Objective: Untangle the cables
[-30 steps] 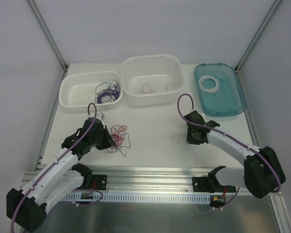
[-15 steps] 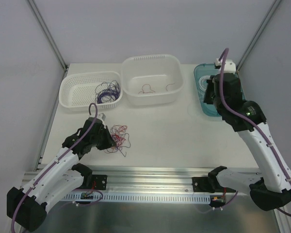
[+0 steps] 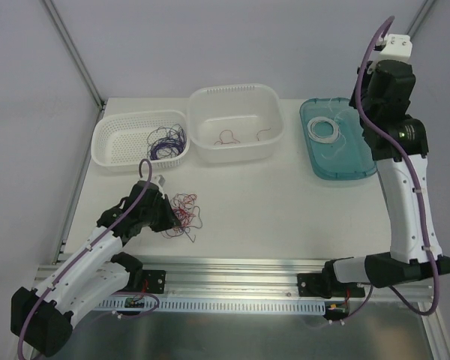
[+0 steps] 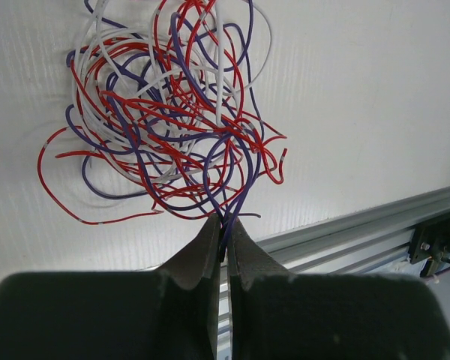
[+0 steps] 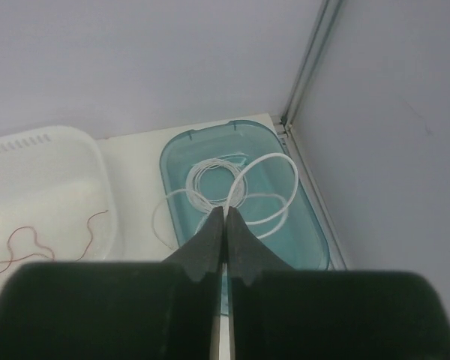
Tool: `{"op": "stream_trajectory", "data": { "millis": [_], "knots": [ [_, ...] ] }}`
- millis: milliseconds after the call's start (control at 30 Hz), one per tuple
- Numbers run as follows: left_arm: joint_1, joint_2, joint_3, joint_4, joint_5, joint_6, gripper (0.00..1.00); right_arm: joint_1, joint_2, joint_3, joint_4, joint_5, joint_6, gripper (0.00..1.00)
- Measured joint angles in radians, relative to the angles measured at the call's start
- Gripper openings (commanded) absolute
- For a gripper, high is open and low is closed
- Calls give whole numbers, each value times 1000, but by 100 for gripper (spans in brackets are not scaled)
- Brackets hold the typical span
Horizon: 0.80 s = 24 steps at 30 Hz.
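Broad white bench (image 3: 285,202) first. At its far middle, a deep white tub (image 3: 236,154) with a few red strands (image 3: 226,138). To the right, a teal tray (image 3: 360,161) with a white coil (image 3: 324,130). To the left, a white basket (image 3: 105,150) with a purple bundle (image 3: 167,142).

Nearer the left arm, flat on the bench, a tangle of cables (image 4: 172,120) — red, purple and white.

Left fingers (image 4: 223,225) pressed together at its near edge, pinching purple strands. Right fingers (image 5: 224,214) high above the tray, pressed together — cannot tell whether on a white strand.
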<state>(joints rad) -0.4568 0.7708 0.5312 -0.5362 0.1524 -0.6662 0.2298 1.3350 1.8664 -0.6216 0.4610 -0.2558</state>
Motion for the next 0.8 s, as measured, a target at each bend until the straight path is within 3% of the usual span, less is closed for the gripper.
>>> {"op": "stream_trajectory", "data": {
  "millis": [367,433,467,533,600,800],
  "knots": [
    [0,24,23,1,23,14,0,-211,192,-148,164,-94,28,3],
    [0,32,25,1,28,21,0,-222,222,-190,179,-95,50,24],
    [0,36,27,0,31,23,0,-225,237,-216,184,-95,64,44],
    [0,45,34,0,37,28,0,-232,256,-249,180,-98,85,59],
    [0,50,41,1,50,31,0,-235,267,-286,164,-117,108,66],
    [0,69,56,6,63,43,0,-164,163,-462,167,-246,173,70]
  ]
}}
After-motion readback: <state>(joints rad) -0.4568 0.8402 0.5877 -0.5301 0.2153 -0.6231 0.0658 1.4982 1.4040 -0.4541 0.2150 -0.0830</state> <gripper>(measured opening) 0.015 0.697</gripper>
